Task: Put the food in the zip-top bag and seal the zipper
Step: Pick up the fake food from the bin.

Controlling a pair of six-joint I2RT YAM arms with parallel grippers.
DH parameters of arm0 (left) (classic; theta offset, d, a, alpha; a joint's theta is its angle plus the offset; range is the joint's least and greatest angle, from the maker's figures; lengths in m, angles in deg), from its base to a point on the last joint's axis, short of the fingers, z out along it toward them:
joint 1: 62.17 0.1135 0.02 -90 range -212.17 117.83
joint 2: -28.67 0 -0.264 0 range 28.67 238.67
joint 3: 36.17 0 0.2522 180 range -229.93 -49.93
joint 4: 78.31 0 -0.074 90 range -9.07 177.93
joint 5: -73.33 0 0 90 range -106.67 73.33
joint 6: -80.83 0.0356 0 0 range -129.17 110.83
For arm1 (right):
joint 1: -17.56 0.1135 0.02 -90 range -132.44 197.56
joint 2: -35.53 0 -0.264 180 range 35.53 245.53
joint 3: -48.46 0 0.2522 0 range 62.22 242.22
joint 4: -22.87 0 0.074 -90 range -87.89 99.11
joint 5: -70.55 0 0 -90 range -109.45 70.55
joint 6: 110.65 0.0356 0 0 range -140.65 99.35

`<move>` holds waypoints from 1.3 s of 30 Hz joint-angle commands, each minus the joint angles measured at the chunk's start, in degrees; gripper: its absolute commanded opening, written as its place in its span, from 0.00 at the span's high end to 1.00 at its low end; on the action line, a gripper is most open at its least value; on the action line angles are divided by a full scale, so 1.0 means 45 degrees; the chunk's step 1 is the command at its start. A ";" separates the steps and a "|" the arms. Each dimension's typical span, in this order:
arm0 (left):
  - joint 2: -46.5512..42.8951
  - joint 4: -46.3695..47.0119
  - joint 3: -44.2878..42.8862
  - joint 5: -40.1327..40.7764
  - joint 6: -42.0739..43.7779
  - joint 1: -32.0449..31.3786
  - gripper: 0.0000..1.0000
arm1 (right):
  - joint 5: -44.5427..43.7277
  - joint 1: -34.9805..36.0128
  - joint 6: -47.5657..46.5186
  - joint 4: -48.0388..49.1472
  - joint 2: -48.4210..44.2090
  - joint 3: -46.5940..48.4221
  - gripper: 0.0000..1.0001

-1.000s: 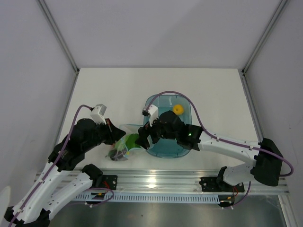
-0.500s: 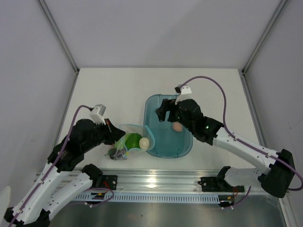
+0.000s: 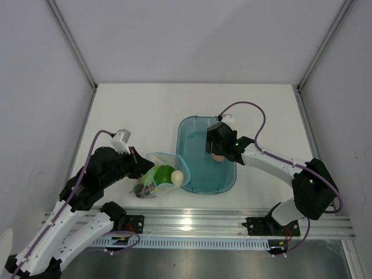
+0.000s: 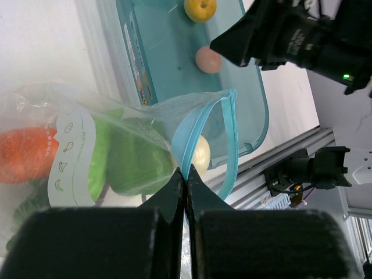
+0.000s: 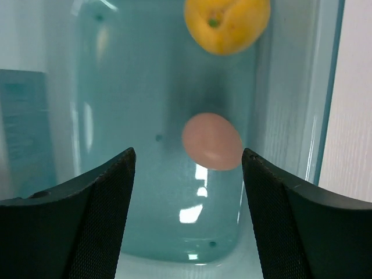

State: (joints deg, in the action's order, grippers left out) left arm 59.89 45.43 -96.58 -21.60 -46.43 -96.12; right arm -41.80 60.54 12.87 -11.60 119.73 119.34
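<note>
A white counter [image 3: 145, 110], walled by pale panels and metal posts, carries a teal translucent tray [image 3: 195, 171] a little right of centre. At about 8 o'clock from the tray lies the zip-top bag [image 3: 152, 160], clear and crinkled. Its open mouth faces 3 o'clock and sits right at the tray's left rim.

The left hand [image 4: 185, 177] comes in from 9 o'clock of the bag. Its fingers are pinched tight together on the light blue zipper [image 4: 195, 121], holding the mouth up in a loop. Inside the bag are a green bell pepper [image 3: 163, 173], a pale round piece [image 3: 177, 176] just inside the mouth, and an orange piece [image 4: 23, 154] deeper in. Dark pieces [image 3: 141, 189] sit at the bag's 7 o'clock end.

The right hand [image 3: 214, 146] hangs over the tray's right half, pointing down. Its fingers stand well apart and grip nothing. In the right wrist view a pinkish egg-shaped piece [image 5: 211, 141] lies on the tray floor, framed between the two fingertips. A yellow fruit [image 5: 226, 23] rests at 12 o'clock from it, close to the tray's wall, the two apart.
</note>
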 commanded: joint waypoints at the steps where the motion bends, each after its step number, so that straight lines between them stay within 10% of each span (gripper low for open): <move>1: -0.0161 0.0578 0.0016 -0.0233 0.0037 0.0046 0.99 | -0.0639 -0.0040 0.0461 -0.1156 0.0856 0.0938 0.25; 24: -0.0161 0.0577 -0.0004 -0.0272 0.0056 0.0085 0.99 | -0.0385 -0.0059 0.0325 -0.1063 0.3670 0.1544 0.32; 39: -0.0141 0.0558 -0.0062 -0.0330 0.0056 0.0124 0.99 | -0.0912 0.0155 0.0130 -0.0710 0.2619 0.1134 0.85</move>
State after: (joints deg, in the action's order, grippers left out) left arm 59.30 45.41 -95.99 -21.66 -46.40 -95.88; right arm -42.82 60.65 13.61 -15.86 136.00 124.09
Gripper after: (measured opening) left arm 0.005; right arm 0.558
